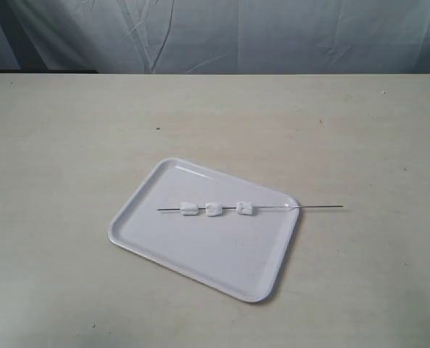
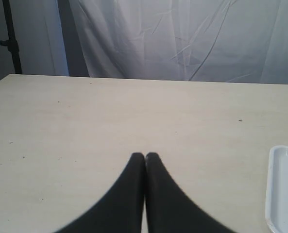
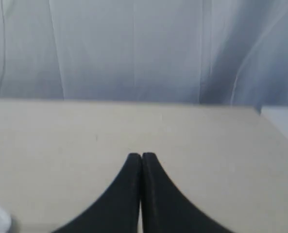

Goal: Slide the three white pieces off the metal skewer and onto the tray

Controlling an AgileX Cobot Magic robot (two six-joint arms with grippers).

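So, nothing is done yet: all three white pieces [image 1: 215, 209] sit on the metal skewer [image 1: 316, 207], which lies across the tray [image 1: 200, 254] on the desk [image 1: 69, 145]. Your left tool [image 2: 144, 156] and right tool [image 3: 142, 156] are both closed, holding nothing.

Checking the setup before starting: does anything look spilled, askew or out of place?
Nothing spilled or damaged. The tray sits at an angle to the table edge, and the metal skewer, carrying the three white pieces, pokes past the tray's right rim over the table.
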